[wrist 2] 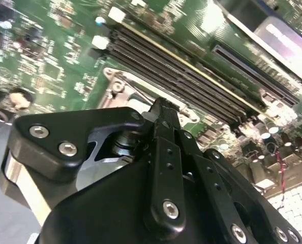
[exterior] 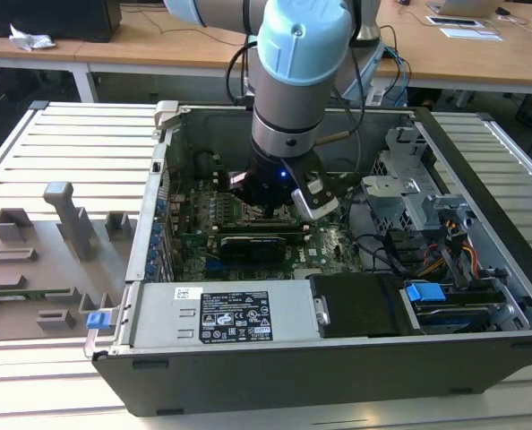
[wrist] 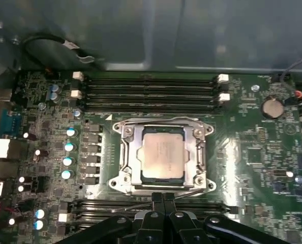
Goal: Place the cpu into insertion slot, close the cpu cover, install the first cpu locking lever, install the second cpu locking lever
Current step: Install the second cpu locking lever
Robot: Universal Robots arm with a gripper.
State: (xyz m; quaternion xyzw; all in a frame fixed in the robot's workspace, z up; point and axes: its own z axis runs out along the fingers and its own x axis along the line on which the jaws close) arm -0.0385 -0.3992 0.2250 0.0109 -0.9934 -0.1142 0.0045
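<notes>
Working across the exterior view from its left, I see a grey parts tray lying well apart from the insertion slot, outside the open computer case. It plays no part in this step.

In the first wrist view the insertion slot is filled. The cpu sits square in it, and the cpu cover lies flat around the chip, its window framing the metal top. I judge the first two steps done and a locking lever to be the work in hand.

The gripper hangs just beside the slot, on the side next to one row of memory slots. Its fingers are pressed together with nothing between them. A thin locking lever runs slantwise along that same edge of the slot, right by the fingertips (whether they touch it I cannot say, as the wire is faint here).

To do this well I want the closed tips on top of the wire, pushing down and then sideways under its hook. I also want them kept clear of the cover and the board.

Beyond the slot, toward the exterior view's right, stands the drive cage.
</notes>
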